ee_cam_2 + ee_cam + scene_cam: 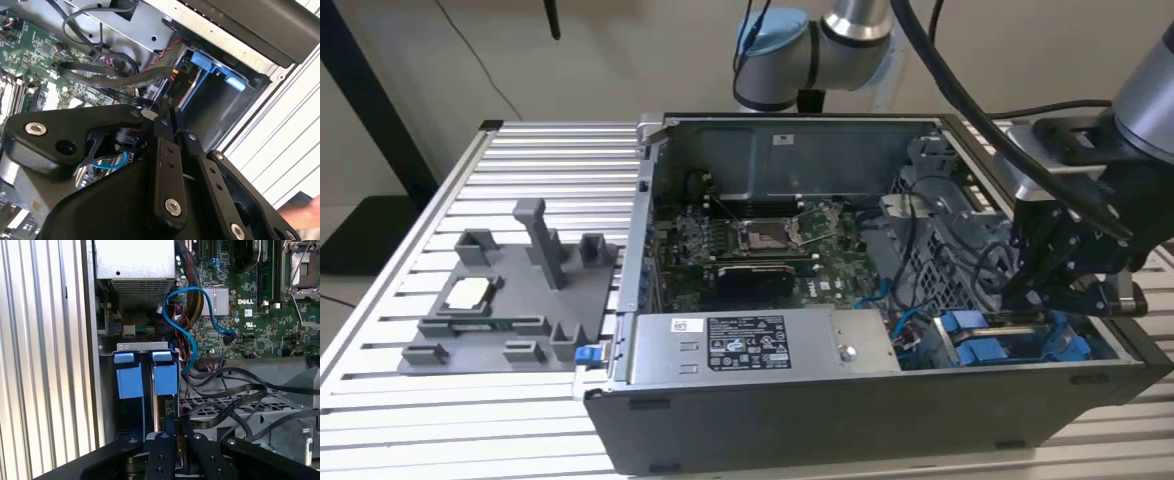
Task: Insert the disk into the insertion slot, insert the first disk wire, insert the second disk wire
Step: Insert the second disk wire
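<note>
Claw (pixel 1034 300) is down inside the open PC case (pixel 761 420), at the front corner on the exterior view's right, right over the blue drive fittings. In both wrist views the fingers (pixel 167 450) sit close together, narrow gap, tips at the edge of the disk (pixel 161 412); can't tell if they actually pinch anything, and the same goes for the fingers (pixel 170 150) in the second wrist view. Disk stands on edge in the insertion slot (pixel 107 405), its blue carrier frame showing as two blue tabs side by side at the bay mouth. Same bay in the second wrist view: blue frame (pixel 212 67) in the grey metal slot beside the case wall. Light blue data cable (pixel 185 320) loops from the motherboard (pixel 250 320) down toward the disk; black cables (pixel 235 395) lie across the perforated metal just beside the claw. Power supply (pixel 747 345) sits along the case front, well apart from the claw. Grey fixture (pixel 507 300) on the slatted table (pixel 520 170) on the exterior view's left, beside the case.
</note>
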### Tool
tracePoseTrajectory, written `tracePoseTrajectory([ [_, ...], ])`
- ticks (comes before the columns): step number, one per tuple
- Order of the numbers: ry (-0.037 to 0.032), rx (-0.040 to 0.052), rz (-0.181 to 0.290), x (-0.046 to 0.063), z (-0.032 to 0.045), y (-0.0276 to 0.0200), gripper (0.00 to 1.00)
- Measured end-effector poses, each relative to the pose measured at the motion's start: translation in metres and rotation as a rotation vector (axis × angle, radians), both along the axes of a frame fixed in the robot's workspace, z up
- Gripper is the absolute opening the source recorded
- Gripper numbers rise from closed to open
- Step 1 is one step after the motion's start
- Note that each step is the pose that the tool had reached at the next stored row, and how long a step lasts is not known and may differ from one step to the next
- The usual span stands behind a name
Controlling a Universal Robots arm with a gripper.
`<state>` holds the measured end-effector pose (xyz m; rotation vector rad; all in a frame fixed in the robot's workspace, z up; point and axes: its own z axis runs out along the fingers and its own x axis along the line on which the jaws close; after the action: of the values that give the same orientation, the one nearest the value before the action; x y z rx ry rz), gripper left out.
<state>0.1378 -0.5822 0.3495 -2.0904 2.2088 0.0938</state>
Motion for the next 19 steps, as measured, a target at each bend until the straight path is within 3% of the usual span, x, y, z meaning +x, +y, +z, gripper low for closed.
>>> tracePoseTrajectory([
  [19,-0.0012,-0.0002,0.0,0.0029,-0.0071,0.0,0.16],
])
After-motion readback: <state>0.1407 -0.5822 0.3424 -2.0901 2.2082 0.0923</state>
